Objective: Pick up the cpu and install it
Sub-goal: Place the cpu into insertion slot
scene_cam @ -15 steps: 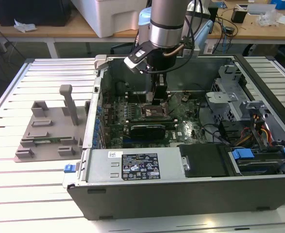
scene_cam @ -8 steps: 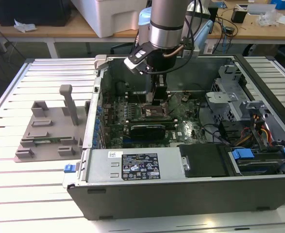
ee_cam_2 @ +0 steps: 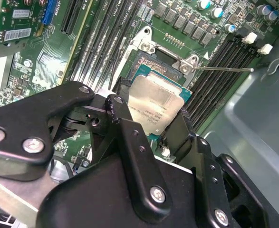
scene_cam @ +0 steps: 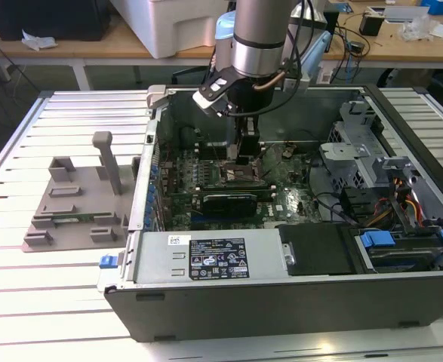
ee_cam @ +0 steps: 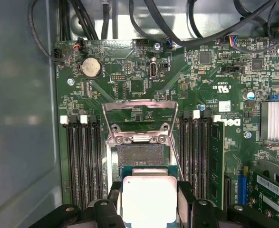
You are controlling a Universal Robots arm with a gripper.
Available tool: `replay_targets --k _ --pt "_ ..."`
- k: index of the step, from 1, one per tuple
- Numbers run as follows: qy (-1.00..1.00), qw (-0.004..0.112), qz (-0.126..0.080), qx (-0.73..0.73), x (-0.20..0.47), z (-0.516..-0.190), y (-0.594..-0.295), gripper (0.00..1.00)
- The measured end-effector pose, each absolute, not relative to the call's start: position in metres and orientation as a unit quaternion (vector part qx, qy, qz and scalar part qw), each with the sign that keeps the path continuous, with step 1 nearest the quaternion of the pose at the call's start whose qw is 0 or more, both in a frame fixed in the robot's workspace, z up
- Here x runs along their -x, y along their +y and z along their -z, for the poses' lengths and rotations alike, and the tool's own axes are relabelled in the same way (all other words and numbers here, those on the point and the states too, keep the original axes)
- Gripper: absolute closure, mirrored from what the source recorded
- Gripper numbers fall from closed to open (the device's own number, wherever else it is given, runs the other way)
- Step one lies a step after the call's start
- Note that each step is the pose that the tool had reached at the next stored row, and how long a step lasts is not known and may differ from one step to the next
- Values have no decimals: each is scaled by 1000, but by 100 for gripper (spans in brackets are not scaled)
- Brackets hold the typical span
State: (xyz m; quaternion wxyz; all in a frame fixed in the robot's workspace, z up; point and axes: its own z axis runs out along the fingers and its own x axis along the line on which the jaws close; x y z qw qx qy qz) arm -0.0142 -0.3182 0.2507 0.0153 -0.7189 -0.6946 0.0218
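Note:
The cpu (ee_cam: 149, 197) (ee_cam_2: 156, 107), a flat square chip with a silver-grey metal top, sits between the black fingers (ee_cam: 186, 199) (ee_cam_2: 116, 108) of my gripper (ee_cam: 149, 202) (ee_cam_2: 151, 121), which is shut on its two opposite edges. It hangs just over the near part of the motherboard socket (ee_cam: 137, 156) (ee_cam_2: 160, 66); the socket's far part still shows its bare contacts. The socket's metal load frame (ee_cam: 140, 114) stands swung open. In the exterior view my gripper (scene_cam: 244, 162) reaches straight down into the open computer case (scene_cam: 281, 294), low over the board.
Black memory slots (ee_cam: 82, 161) flank the socket on both sides, with one stick (ee_cam: 216, 156) seated. A graphics card (scene_cam: 229, 200) lies near the socket. Cables (ee_cam: 144, 19) run along the case wall. A grey fixture (scene_cam: 78, 200) stands on the table at the exterior view's left.

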Motion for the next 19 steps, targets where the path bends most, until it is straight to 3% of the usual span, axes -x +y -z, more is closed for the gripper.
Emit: replay_targets --k 19 --pt "-694 15 -22 720 14 -246 -318 45"
